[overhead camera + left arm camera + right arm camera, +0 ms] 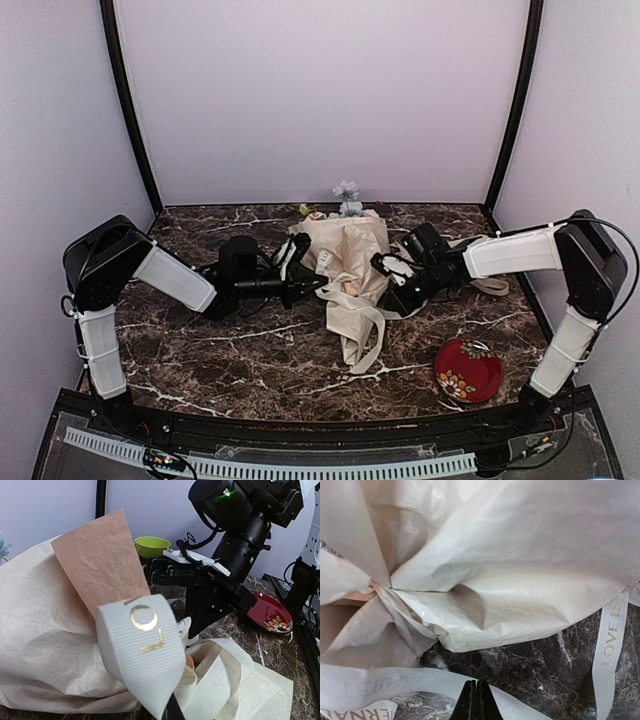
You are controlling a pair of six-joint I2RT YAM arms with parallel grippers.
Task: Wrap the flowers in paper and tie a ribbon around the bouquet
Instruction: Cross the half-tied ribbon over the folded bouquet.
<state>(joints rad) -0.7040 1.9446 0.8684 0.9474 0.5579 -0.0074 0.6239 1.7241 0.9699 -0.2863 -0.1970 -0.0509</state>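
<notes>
The bouquet [345, 250] is lying in the middle of the desk [230, 340], its flowers [346, 197] pointing away from the arms. The left jaws are pinching a loop of the ribbon [137, 650] and holding it up beside the paper [45, 630]. The right jaws are sitting closed, tips together at the ribbon's edge below the gathered neck; whether they are catching any fabric cannot be told. The ribbon is looking light, limp and rather slick, so a shallow pinch is risking a slip; gripping it flat, along a free tail, is looking safest. The paper is looking thin and crinkly, likely tearing easily.
</notes>
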